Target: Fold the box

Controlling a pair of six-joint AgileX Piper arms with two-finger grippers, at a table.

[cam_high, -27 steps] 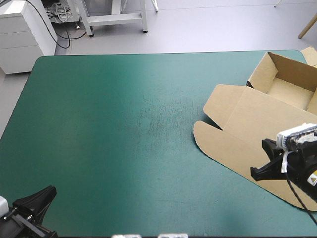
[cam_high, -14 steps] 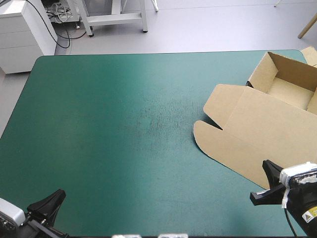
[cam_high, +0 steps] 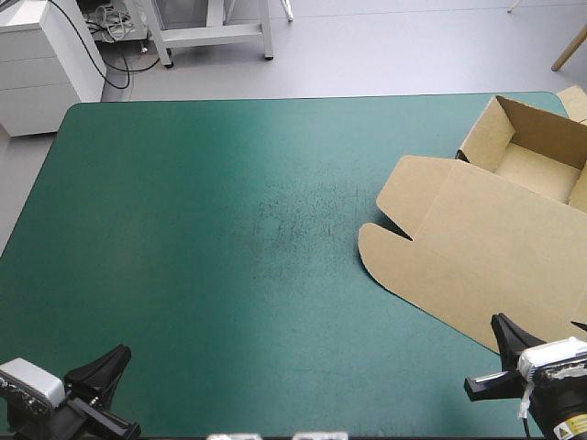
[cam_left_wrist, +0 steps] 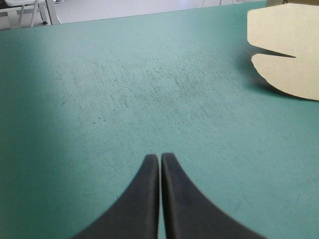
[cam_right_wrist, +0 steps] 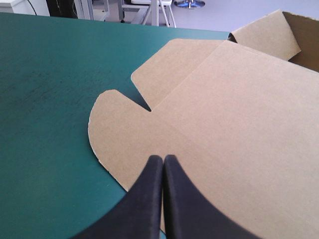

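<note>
We find the brown box [cam_high: 486, 229] on the right side of the bench [cam_high: 183, 229], on its teal-green cover. It stands as an open tray at the far right corner, walls raised, with the lid [cam_high: 477, 257] lying flat and reaching toward the near left. The lid ends on its left in two rounded flaps [cam_high: 394, 252] with a notch between them.

The left fingers [cam_left_wrist: 152, 199] are pressed together and hold nothing. They sit at the near left corner above bare cover, well apart from the box [cam_left_wrist: 286, 45].

The right fingers [cam_right_wrist: 172, 199] are likewise pressed together and empty. They sit at the near right corner, tips over the near edge of the lid [cam_right_wrist: 224, 109]. They do not touch the board.
</note>
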